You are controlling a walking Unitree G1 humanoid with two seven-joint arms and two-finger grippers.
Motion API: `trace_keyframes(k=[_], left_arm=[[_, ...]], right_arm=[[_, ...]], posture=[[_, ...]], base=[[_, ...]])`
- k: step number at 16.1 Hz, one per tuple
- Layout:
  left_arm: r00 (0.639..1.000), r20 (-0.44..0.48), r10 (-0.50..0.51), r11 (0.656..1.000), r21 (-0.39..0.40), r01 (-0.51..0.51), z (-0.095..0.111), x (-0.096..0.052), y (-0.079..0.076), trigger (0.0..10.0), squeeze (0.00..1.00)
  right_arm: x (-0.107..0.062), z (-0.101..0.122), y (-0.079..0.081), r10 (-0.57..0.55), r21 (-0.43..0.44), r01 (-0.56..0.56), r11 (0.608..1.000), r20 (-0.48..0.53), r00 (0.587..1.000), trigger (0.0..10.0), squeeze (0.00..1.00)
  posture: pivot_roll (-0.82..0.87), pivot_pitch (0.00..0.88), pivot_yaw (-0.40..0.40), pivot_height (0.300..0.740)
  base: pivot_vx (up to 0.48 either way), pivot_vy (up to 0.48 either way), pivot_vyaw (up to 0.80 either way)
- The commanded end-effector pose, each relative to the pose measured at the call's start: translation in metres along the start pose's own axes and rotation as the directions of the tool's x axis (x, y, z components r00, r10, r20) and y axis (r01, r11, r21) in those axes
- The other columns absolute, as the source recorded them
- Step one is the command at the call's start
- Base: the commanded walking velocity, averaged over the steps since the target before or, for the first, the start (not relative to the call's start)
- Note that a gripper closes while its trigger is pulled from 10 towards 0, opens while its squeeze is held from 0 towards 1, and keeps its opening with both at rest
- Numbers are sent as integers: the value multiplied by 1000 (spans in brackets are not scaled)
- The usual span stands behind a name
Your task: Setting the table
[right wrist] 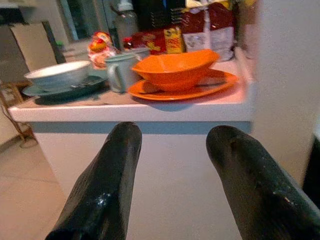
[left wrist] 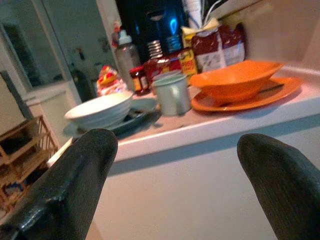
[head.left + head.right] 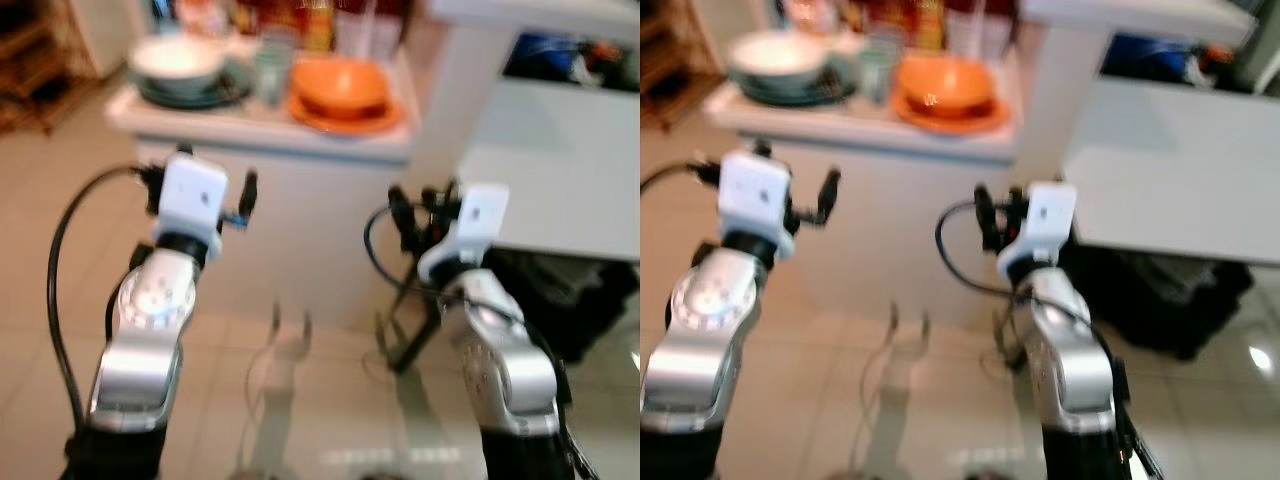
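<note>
No lettering on the packets and jars at the back of the bench (image 1: 150, 112) is coming through sharply enough to read; a red and white bag (image 1: 207, 27), a yellow-labelled packet (image 1: 172, 40) and a small dark jar (image 2: 138, 80) are standing there against the far wall, with a grey bottle (image 2: 127, 55) beside them. In front of them, toward the right end of the white bench, an orange bowl (image 1: 175, 67) is sitting upright on a flat orange plate (image 1: 182, 90). Just left of it a pale grey-green mug (image 1: 120, 72) is standing with its handle turned left, and left again a white bowl (image 1: 57, 75) is resting on a dark green plate (image 1: 65, 90). The bench front is a plain white panel dropping to a floor of glossy beige tiles (image 3: 300, 420). A wooden rack (image 2: 22, 150) is standing off to the left, and a grey table (image 3: 560, 180) is reaching in from the right with something dark bundled under it. Both silver arms are raised before the bench, short of it and touching nothing. The left gripper (image 2: 175, 165) is pointing at the bench edge with its jaws wide apart and empty; the right gripper (image 1: 172, 150) is doing likewise below the orange plate, jaws apart.
</note>
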State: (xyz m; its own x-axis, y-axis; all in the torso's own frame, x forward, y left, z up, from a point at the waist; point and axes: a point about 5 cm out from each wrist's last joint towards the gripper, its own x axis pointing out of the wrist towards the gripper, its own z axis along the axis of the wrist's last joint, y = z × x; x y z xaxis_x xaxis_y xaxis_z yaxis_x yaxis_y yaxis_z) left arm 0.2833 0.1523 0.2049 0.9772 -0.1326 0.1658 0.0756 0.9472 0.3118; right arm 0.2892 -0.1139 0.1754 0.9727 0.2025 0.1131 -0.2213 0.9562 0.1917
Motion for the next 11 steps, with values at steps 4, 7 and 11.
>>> trace_keyframes(k=[4,7,11], left_arm=[[1000,23,1,1000,-16,0,6,4,-3,10000,0],[999,32,-5,1000,-31,6,9,5,-2,10000,0],[999,41,-18,999,-25,19,11,6,-4,10000,0]], right_arm=[[3,10,-10,-35,-40,36,999,29,999,10000,0],[7,22,-11,-31,-36,34,999,68,997,10000,0],[13,25,-15,-41,-23,42,999,65,997,10000,0]], posture=[[85,35,-45,740],[85,42,-46,740],[83,47,-50,740]], base=[[88,0,0],[441,0,0],[478,0,0]])
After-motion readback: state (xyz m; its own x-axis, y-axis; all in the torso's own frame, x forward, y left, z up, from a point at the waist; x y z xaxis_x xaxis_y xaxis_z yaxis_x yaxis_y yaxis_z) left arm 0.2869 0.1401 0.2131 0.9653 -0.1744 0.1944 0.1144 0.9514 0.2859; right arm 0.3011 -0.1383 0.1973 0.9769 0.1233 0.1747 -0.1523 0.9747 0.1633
